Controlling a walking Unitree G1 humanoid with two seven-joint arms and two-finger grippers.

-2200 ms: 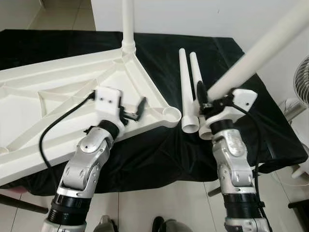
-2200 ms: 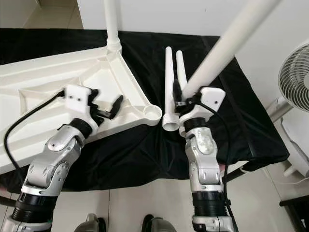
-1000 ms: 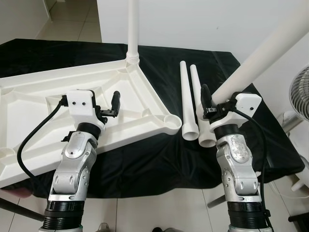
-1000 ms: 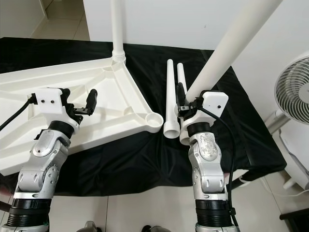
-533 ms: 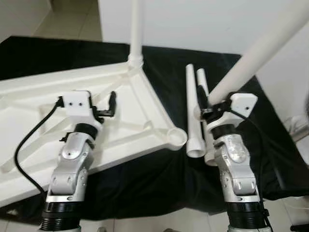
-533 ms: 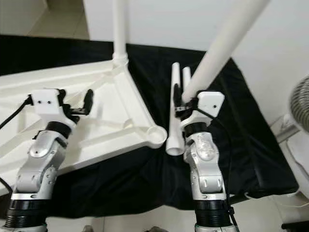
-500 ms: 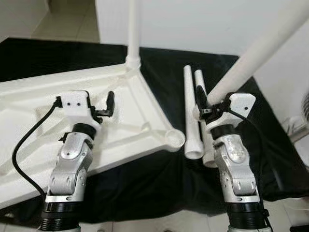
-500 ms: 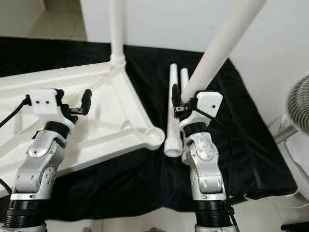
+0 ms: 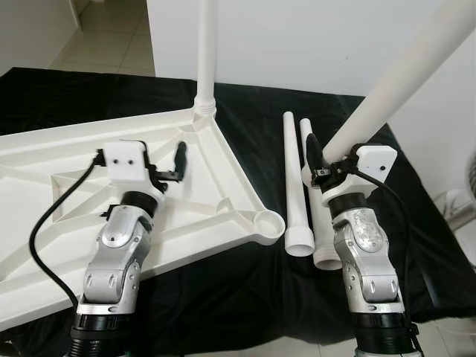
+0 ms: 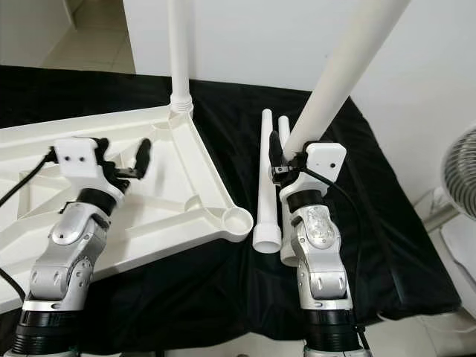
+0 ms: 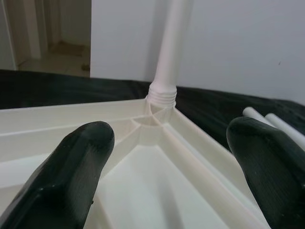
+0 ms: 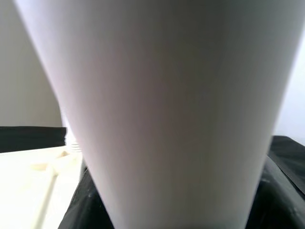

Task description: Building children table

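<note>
A white plastic tabletop (image 9: 44, 171) lies upside down on a black-draped table, ribs facing up. One white leg (image 9: 205, 52) stands upright, screwed into its far corner socket (image 11: 161, 93). An empty round socket (image 9: 269, 222) sits at the near right corner. My left gripper (image 9: 177, 160) hovers open over the tabletop's ribs, holding nothing. My right gripper (image 9: 316, 160) is shut on a thick white leg (image 9: 394, 78) that rises up and to the right. Two more white legs (image 9: 297, 182) lie side by side on the cloth between the tabletop and my right arm.
The black cloth (image 9: 245, 290) covers the whole table, with its front edge close to my body. A white wall (image 9: 297, 37) runs behind the table. A white fan (image 10: 465, 171) stands beyond the table's right edge.
The camera shifted slightly. My left gripper has drawn back from the near right socket to a spot over the tabletop's middle ribs. The right gripper still holds its leg, raised.
</note>
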